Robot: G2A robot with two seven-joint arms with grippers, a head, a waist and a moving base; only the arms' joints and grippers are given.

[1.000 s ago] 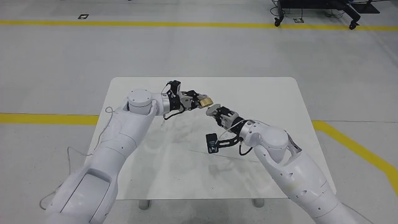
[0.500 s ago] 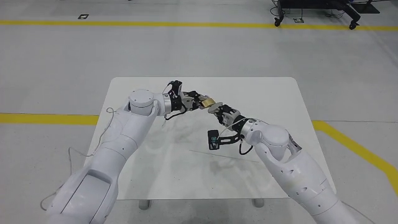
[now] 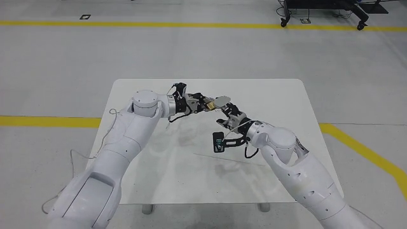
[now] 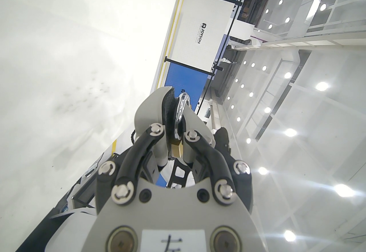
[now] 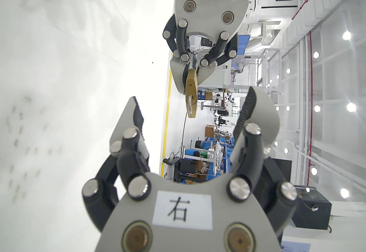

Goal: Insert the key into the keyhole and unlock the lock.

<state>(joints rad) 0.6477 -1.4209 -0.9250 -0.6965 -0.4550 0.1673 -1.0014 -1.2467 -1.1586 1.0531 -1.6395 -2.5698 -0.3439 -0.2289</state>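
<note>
My left gripper (image 3: 202,102) hangs above the middle of the white table (image 3: 273,95), shut on a small brass padlock (image 3: 208,104). In the left wrist view a silver part (image 4: 182,104) of it sits between the fingers (image 4: 151,113), with brass (image 4: 177,149) closer to the palm. In the right wrist view the padlock (image 5: 191,93) hangs edge-on out of the left gripper (image 5: 190,79). Its free end has a small hole; I cannot tell whether that end is a key. My right gripper (image 5: 194,97) is open just short of this end, holding nothing, and in the top view the right gripper (image 3: 224,104) almost meets the lock.
The white table top (image 5: 71,64) around both grippers is bare. Its far edge (image 3: 210,80) lies a short way beyond them. A black block (image 3: 219,142) hangs from the right forearm above the table.
My right gripper has moved a little toward the far side and closer to the padlock's free end. The left gripper has kept the lock almost still.
</note>
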